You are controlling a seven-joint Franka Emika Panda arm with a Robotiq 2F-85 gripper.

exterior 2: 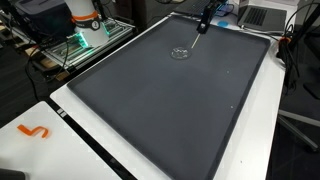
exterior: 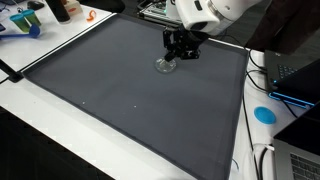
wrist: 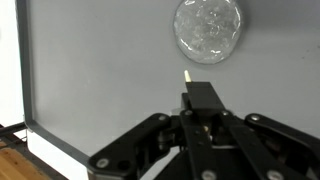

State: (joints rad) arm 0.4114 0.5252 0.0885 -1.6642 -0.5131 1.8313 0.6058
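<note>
While the gripper (exterior: 181,52) hangs just above the dark mat (exterior: 120,95), a clear glass lid (exterior: 166,66) lies flat beside it near the mat's far edge.

From the left, an orange hook (exterior 2: 35,131) sits on the white tabletop (exterior 2: 30,150) off the mat's corner; farther right the glass lid (exterior 2: 180,53) rests close to the gripper (exterior 2: 204,28). Wrist view shows the lid (wrist: 207,29) apart from the fingers (wrist: 203,98), which hold a thin white stick.
</note>
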